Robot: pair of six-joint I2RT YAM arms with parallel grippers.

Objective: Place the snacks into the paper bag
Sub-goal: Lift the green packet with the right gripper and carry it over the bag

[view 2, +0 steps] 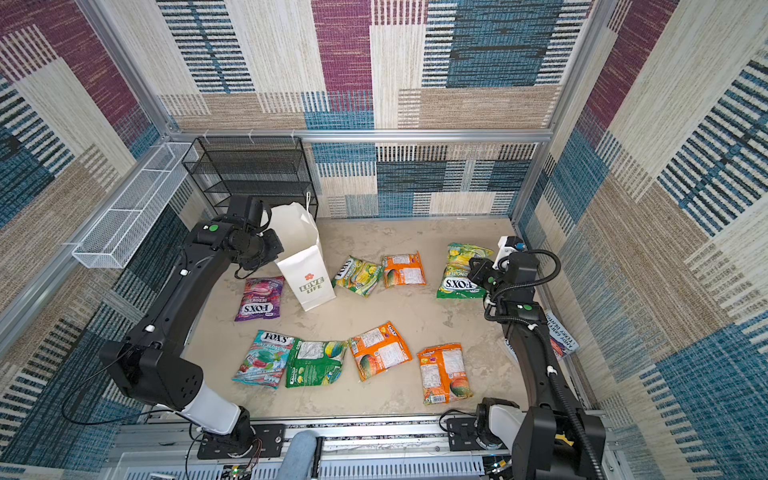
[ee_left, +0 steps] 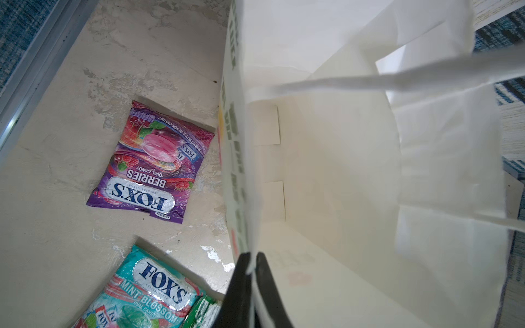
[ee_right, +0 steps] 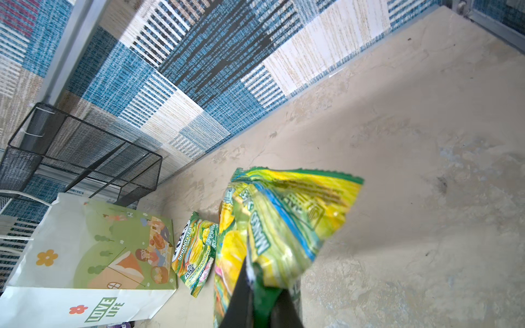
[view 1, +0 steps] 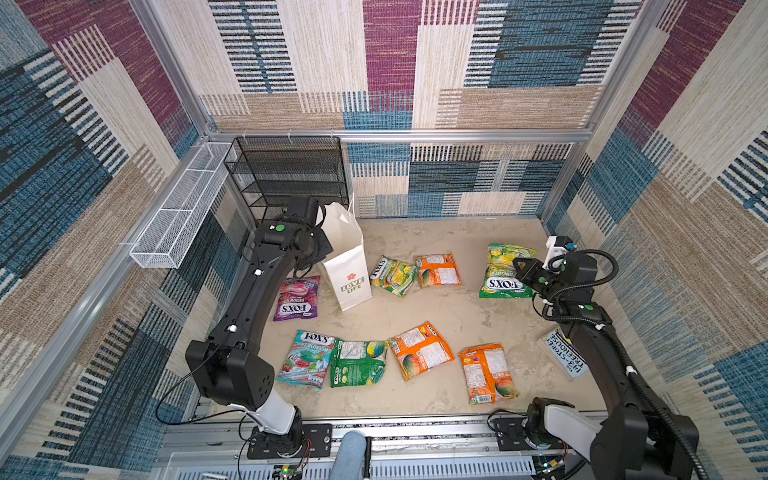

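**Bag pinched at the rim, one packet gripped at the upper right**

The paper bag [view 1: 347, 270] stands upright on the worktop [view 1: 436, 316], left of centre in both top views. Its "LOVE LIFE" face looks toward the lower edge of the frame and its mouth is open. The left gripper [ee_left: 252, 261] has its jaws clamped on the bag's rim, one on the outside and one on the inside of the paper, as the left wrist view shows.

Eight snacks can be counted, all outside the bag. The purple berries packet [view 1: 296, 299] lies just left of the bag's foot. To the bag's right, a yellow-green packet [view 1: 392, 276] touches an orange packet [view 1: 439, 270]. Along the lower part of the frame, the teal mint packet [view 1: 305, 357] and the green packet [view 1: 358, 363] touch. A second orange packet [view 1: 422, 351] is just beside them, and a third orange packet [view 1: 488, 374] lies further right.

At the upper right, the right gripper [ee_right: 252, 281] has its jaws shut on the edge of another yellow-green packet [view 1: 505, 270]. That packet is raised at the gripped edge. Whether it is fully clear of the worktop cannot be told.

Behind the bag stands a black mesh rack [view 1: 286, 174]. A white wire basket [view 1: 174, 208] hangs on the left wall. A blue-and-white printed book [view 1: 565, 353] lies at the right edge, partly under the right arm.
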